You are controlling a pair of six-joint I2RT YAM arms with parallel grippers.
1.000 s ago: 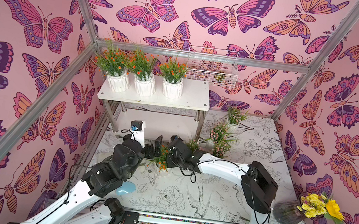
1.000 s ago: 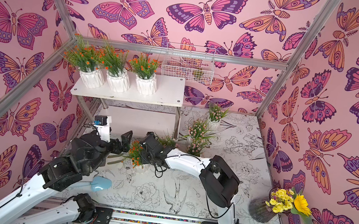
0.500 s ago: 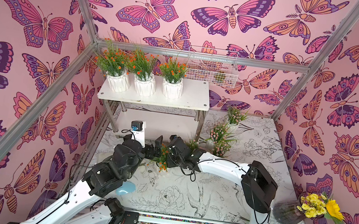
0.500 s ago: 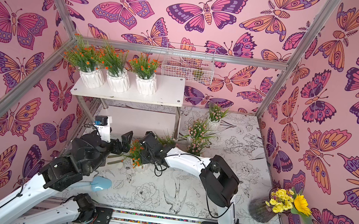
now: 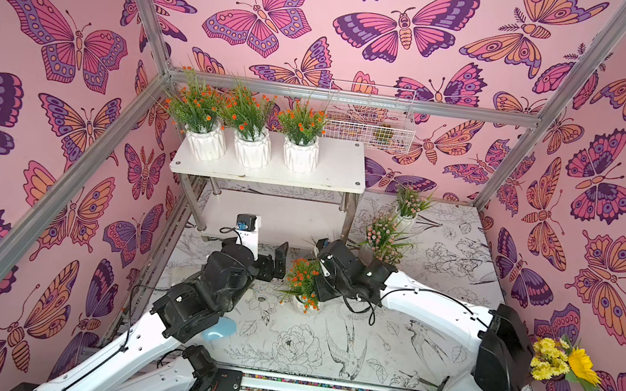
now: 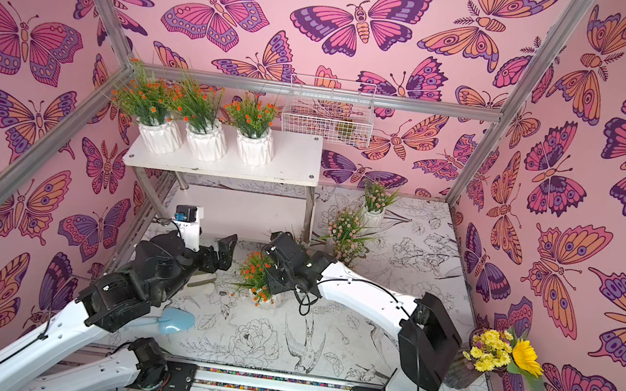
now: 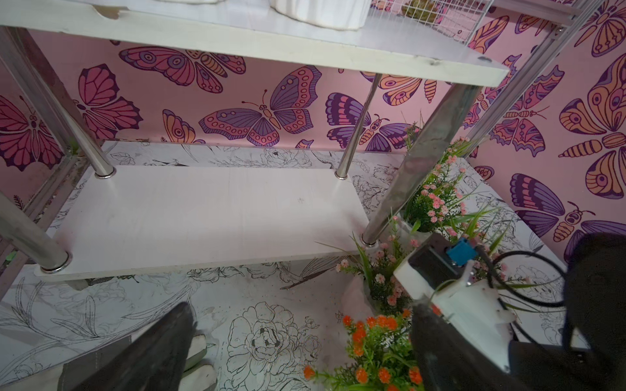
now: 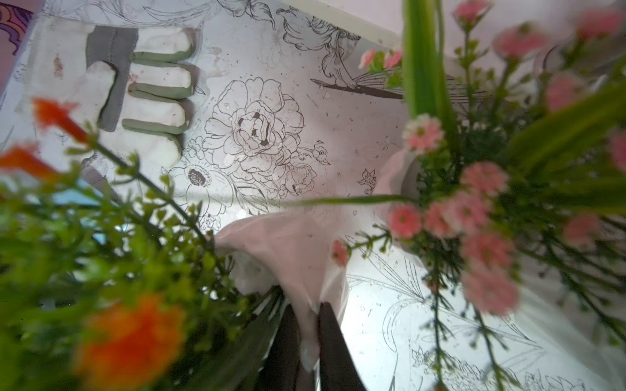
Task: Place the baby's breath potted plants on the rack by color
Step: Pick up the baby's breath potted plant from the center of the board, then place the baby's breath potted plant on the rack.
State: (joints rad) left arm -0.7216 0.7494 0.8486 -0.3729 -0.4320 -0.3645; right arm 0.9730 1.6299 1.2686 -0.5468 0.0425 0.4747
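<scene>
- Right gripper (image 8: 310, 321) has just clenched onto the white pot rim of the orange plant (image 5: 302, 283). I judge the grasp made, with the pot lifted off the table (image 5: 322, 345) between both arms.
- Left gripper (image 5: 278, 263): spread wide, empty, just beside that plant.
- Pink plants (image 5: 383, 234): beside the rack leg.
- Rack (image 5: 333, 174): three orange plants (image 5: 248, 124) on top, end slot free. The lift is under way.

You're seeing three potted plants (image 5: 251, 145) sitting in a row on the top tier of the rack (image 5: 340, 167). A fourth potted plant (image 5: 301, 287) is held up by the right gripper before the rack, more plants (image 5: 383, 236) standing right of the rack, a wire basket (image 5: 369, 116) hanging behind.
</scene>
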